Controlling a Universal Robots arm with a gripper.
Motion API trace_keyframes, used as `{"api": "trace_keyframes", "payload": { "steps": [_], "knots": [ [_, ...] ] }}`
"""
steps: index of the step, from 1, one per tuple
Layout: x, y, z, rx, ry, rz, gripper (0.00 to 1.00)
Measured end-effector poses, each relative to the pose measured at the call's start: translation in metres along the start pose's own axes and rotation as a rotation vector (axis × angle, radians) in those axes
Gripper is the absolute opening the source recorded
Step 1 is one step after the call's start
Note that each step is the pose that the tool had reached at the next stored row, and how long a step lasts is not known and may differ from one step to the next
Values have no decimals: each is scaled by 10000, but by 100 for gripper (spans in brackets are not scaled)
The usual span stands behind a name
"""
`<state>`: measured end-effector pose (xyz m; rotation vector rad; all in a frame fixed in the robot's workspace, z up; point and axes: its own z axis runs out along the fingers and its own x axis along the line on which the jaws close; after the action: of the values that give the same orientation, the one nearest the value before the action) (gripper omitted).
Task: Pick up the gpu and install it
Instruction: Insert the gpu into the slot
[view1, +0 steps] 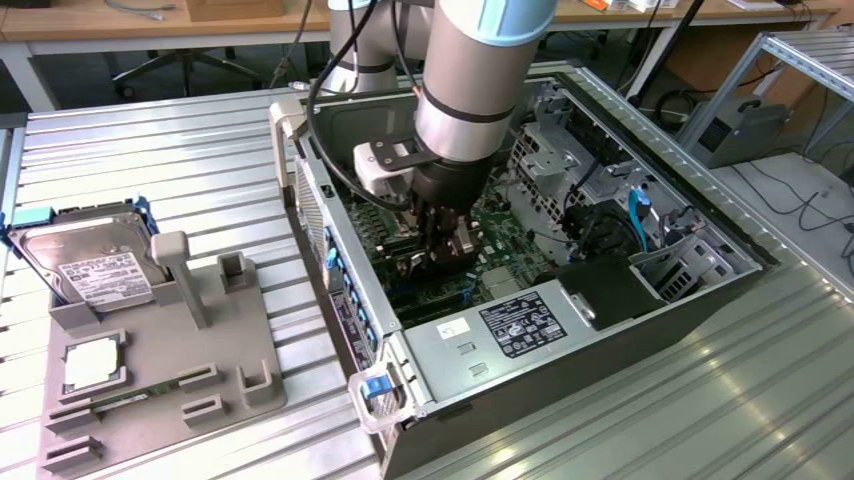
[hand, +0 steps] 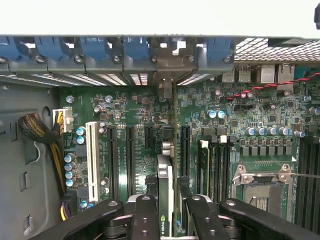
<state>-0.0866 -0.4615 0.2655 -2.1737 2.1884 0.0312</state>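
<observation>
The gpu (hand: 165, 175) shows edge-on in the wrist view as a thin dark card standing upright over the green motherboard (hand: 135, 107). Its silver end bracket (hand: 170, 65) lies against the case's rear slot openings. My gripper (hand: 167, 202) is shut on the card's near end, with black fingers (hand: 145, 212) on either side of it. I cannot tell whether the card sits fully in its slot. In the exterior view, my gripper (view1: 447, 245) reaches down into the open computer case (view1: 534, 330), with the gpu (view1: 461, 250) between its fingers.
A white expansion slot (hand: 91, 155) and black slots lie beside the card, and a CPU socket (hand: 260, 185) is further off. Blue latches (hand: 100, 50) line the case's rear wall. At the exterior view's left, a grey fixture (view1: 227, 390) holds a hard drive (view1: 94, 265).
</observation>
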Motion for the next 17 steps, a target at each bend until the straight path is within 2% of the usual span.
{"api": "trace_keyframes", "payload": {
  "steps": [8, 11, 17],
  "knots": [
    [0, 22, 2, 4, -4, 0, 27],
    [1, 68, 1, 27, -6, -2, 27],
    [7, 70, 28, 26, -4, 0, 27]
  ]
}}
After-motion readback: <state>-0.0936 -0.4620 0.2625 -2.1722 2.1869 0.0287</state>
